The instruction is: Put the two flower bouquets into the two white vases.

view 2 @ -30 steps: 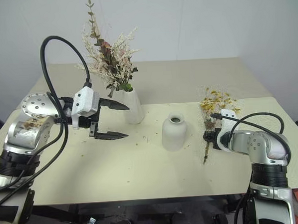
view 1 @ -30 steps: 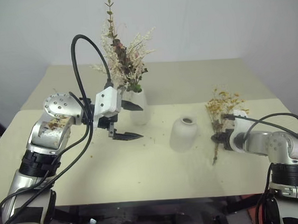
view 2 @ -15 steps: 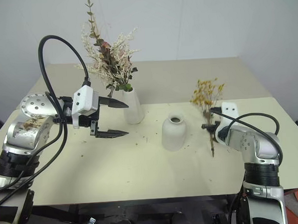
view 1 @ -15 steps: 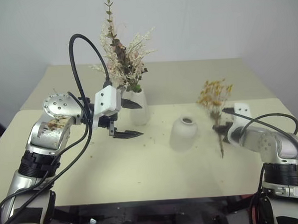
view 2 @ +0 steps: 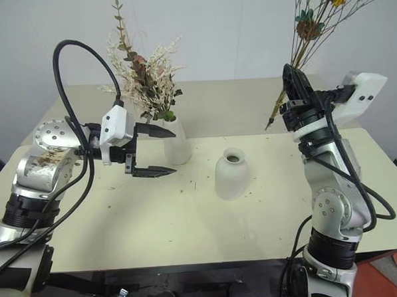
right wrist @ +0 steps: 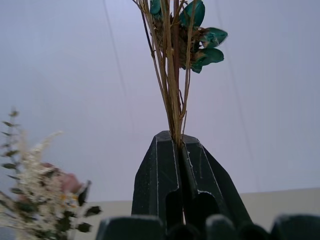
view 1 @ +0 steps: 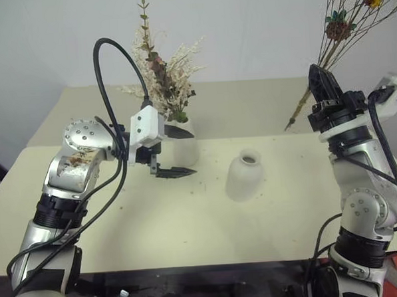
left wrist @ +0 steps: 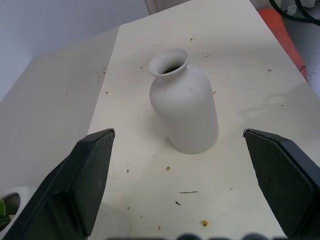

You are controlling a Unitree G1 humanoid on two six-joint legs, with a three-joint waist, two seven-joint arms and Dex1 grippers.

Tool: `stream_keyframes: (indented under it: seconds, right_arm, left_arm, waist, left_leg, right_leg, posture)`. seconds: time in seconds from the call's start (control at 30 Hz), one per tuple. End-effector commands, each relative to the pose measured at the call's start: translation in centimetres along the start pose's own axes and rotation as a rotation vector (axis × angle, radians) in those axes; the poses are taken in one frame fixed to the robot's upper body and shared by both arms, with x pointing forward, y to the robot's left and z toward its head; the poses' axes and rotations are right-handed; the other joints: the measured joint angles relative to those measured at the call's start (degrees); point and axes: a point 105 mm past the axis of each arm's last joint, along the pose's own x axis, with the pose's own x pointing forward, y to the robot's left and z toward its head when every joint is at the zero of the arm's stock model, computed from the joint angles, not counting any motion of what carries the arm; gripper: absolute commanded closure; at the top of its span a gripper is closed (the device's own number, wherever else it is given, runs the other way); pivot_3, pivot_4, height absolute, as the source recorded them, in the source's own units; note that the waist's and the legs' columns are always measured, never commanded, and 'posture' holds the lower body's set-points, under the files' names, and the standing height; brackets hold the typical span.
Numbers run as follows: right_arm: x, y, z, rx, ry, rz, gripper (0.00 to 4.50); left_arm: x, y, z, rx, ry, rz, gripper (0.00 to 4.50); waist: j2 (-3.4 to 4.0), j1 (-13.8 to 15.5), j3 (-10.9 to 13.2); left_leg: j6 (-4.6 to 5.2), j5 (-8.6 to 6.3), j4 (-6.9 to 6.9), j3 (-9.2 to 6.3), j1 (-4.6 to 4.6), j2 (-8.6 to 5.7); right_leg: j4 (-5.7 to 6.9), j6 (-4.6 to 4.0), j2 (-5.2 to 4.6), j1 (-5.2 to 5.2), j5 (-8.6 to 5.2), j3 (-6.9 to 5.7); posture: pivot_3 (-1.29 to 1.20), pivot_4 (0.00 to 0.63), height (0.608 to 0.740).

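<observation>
The right gripper (view 2: 292,77) stood clamped on the thin-stemmed yellow dried bouquet (view 2: 312,24), held high. The left gripper (view 2: 160,150) hung wide open beside the tall white ceramic vase (view 2: 177,144) of pink roses.

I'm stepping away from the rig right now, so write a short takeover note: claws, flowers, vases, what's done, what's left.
Left claw: open, holding nothing, hovering beside the tall vase.
Right claw: shut on the stems of the dried bouquet, lifted above the table, flower heads up.
Done: pink rose bouquet stands in the tall vase.
Left: the short vase stands upright mid-table, with no flowers in it. The dried stems likely need moving over the short vase and lowering into its small mouth before release.
</observation>
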Motion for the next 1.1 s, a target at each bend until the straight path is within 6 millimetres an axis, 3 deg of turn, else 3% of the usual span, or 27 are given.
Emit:
stream_keyframes:
  seconds: [0.03,0.33,0.93,0.97,1.1]
  right_arm:
    - [0.5,2.1,-0.1,0.01,-0.038,0.077,4.46]
    - [-0.9,3.2,-3.4,0.046,0.043,0.108,4.46]
    - [-3.5,3.2,-7.0,-0.016,0.074,0.127,4.46]
    - [-3.6,3.2,-7.1,-0.024,0.072,0.128,3.95]
    - [-4.0,3.3,-6.8,-0.04,0.072,0.148,2.78]
  left_arm:
    - [-0.2,0.4,1.1,0.043,-0.012,0.014,0.0]
    - [-1.0,0.0,0.8,0.027,0.014,0.036,0.0]
    - [-1.0,0.0,0.7,0.034,0.032,0.026,0.0]
    - [-1.1,0.0,0.7,0.034,0.033,0.026,0.0]
    - [-1.1,0.0,0.7,0.035,0.034,0.027,0.0]
  waist:
    - [0.01,0.0,0.0]
    - [0.01,0.2,0.0]
    - [0.04,0.0,0.0]
    - [0.04,0.0,0.0]
    - [0.04,0.1,0.0]
  left_leg:
    - [0.0,0.0,0.0,0.0,0.0,0.0]
    - [0.0,0.0,-0.02,-0.01,-0.01,0.0]
    - [0.0,0.0,-0.03,0.0,0.01,0.01]
    - [0.0,0.0,-0.03,0.0,0.0,0.0]
    - [0.0,0.0,-0.03,0.0,0.0,0.01]
  right_leg:
    - [0.0,0.0,0.0,-0.01,0.0,0.0]
    - [-0.01,0.0,0.0,0.0,-0.01,-0.01]
    - [-0.01,0.14,0.02,-0.02,-0.1,0.0]
    - [-0.01,0.25,0.01,-0.01,-0.16,-0.01]
    - [-0.01,0.26,0.01,-0.01,-0.17,-0.01]
  posture:
    - [0.0,0.15,0.74]
    - [0.0,0.15,0.74]
    - [0.0,0.15,0.74]
    - [0.0,0.15,0.74]
    - [0.0,0.15,0.74]
